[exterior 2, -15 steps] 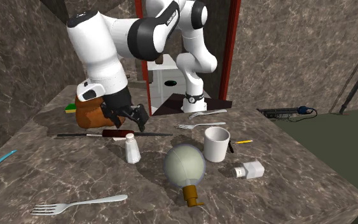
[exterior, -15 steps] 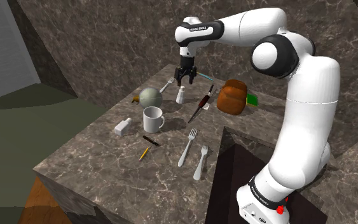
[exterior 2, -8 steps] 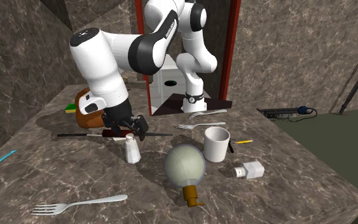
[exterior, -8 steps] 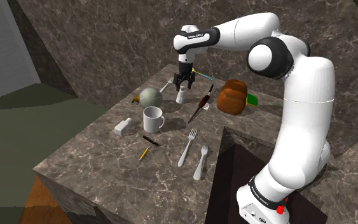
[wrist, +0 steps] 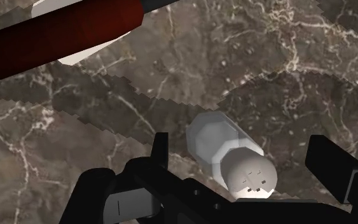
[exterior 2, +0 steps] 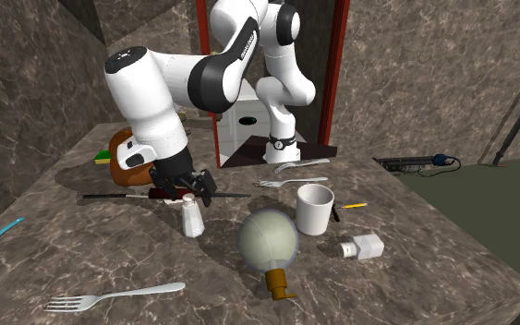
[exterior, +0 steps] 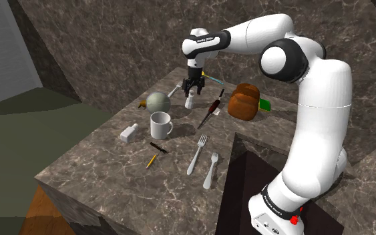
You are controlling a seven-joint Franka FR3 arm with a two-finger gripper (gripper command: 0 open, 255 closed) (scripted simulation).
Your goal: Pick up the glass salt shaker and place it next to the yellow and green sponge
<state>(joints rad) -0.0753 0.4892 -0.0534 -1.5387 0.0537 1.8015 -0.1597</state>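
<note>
Pre-grasp alignment over the salt shaker (exterior: 189, 101). The gripper (exterior: 191, 88) hangs directly above the shaker with its jaws apart. In the wrist view the shaker's cap sits in the gap between them and appears to touch neither, so the shaker is not yet held. It stands upright on the countertop (exterior: 106, 170), between the grey sphere (exterior: 157, 101) and the red-handled knife (exterior: 212, 107).

The vertical approach suits the shape of the target. The salt shaker (wrist: 230, 151) has a faceted, roughly octagonal body that narrows to a rounded cap pierced with small holes, so opposite flat faces offer the pads a seat. It is drawn pale grey-white rather than clear. A hard, smooth body of this kind would likely slip if clamped only at the domed top, so a lower grip on the facets seems safer.

The sponge (exterior: 265, 104), green above yellow, lies at the far side of a brown loaf-shaped object (exterior: 242, 101) and well apart from the shaker. The carry probably has to clear both the loaf and the knife (exterior 2: 170, 194), whose dark red handle lies just beside the shaker.

The countertop is dark veined stone, flat and glossy. A white mug (exterior 2: 314, 208) stands near the sphere (exterior 2: 268, 238), which has a brass-coloured pump top sticking out of its side.
</note>
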